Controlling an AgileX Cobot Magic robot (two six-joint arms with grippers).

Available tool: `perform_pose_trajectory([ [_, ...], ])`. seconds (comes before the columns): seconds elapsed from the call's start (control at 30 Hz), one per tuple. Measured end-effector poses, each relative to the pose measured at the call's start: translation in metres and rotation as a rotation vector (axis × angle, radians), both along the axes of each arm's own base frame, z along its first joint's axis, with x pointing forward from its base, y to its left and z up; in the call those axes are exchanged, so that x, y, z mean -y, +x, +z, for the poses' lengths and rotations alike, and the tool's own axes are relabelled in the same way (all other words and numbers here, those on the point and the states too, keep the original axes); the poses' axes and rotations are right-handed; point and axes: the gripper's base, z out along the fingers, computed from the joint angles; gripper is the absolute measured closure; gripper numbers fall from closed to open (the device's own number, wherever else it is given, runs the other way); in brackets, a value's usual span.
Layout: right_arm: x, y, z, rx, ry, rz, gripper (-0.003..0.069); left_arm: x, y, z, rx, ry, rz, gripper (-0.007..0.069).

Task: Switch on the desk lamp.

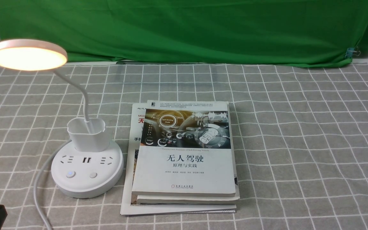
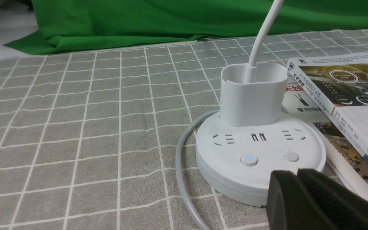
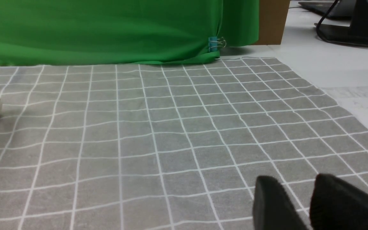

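The desk lamp stands upright on the checked cloth, toward the robot's left, and its round head is glowing warm white. One button on the base shows a bluish light, while the other button looks plain. The bent neck rises from the cup-shaped holder and leans out to the left, carrying the head above the cloth. A grey cord curves around the left of the base. Just right of the lamp lies a stack of books, and a green curtain hangs behind.

The left gripper is near the lamp's front edge, holding nothing, its fingers together. The right gripper is well apart from the lamp, over the cloth, with its fingers apart and nothing between them.

With the head lit, the task looks done, so the step in hand is most likely to leave the lamp alone and bring the left arm to rest. That is best done by drawing straight back from the base, keeping the fingertips clear of both buttons, since a stray press could put the light out. The arm should also avoid snagging the cord, which could drag the base, and should stay low of the overhanging head.
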Motion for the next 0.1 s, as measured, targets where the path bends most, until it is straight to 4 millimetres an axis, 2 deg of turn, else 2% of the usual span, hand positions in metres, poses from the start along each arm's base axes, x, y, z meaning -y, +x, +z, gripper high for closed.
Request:
perform_pose_trajectory([
  [0.1, 0.0000, 0.0000, 0.0000, 0.000, 0.000, 0.000, 0.0417, 0.0000, 0.0000, 0.0000, 0.000, 0.000, 0.000, 0.0606],
])
